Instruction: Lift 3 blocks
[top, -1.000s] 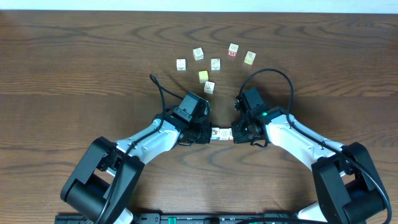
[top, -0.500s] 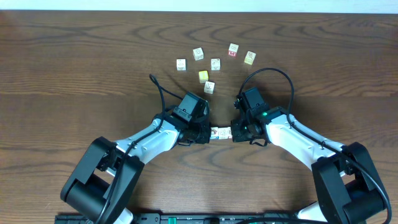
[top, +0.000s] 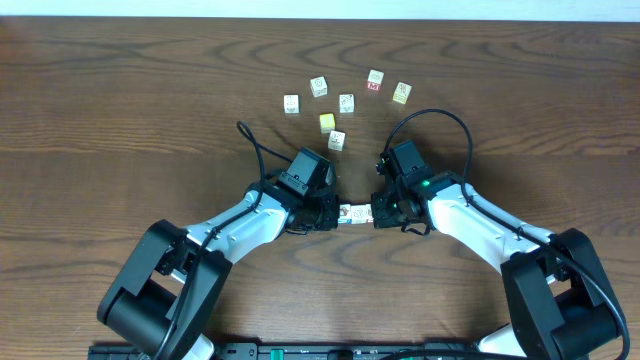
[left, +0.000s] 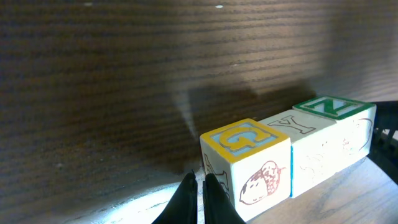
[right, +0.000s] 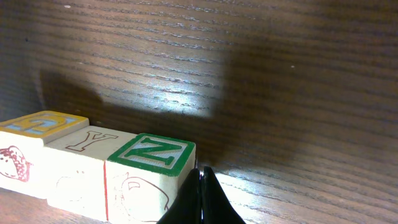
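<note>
- The three small pale wooden picture blocks (top: 355, 213) sat end to end in one short row, well below the plain yellow wooden cube (top: 327, 122), on the side nearer the arm bases.
- The left gripper (top: 337, 214) had its fingers drawn together with nothing between them. Its tip butted against the orange-and-blue G block (left: 245, 165) at that end of the row.
- The right gripper (top: 373, 214) was pinched shut the same way against the green-trimmed block (right: 149, 168) at the other end. The Y block (right: 81, 158) was sandwiched in the middle.
- I could not tell whether the row had cleared the dark wooden table (top: 120, 100).
- I judged the blocks light and rigid, with smooth printed faces that slip easily. With only end pressure holding them, the middle one could drop or the row could buckle. The best contact was the centre of each end face, with both pushes along one line.
- My count was three blocks in the row and seven loose cubes (top: 346, 102), counting the yellow cube they clustered around.
</note>
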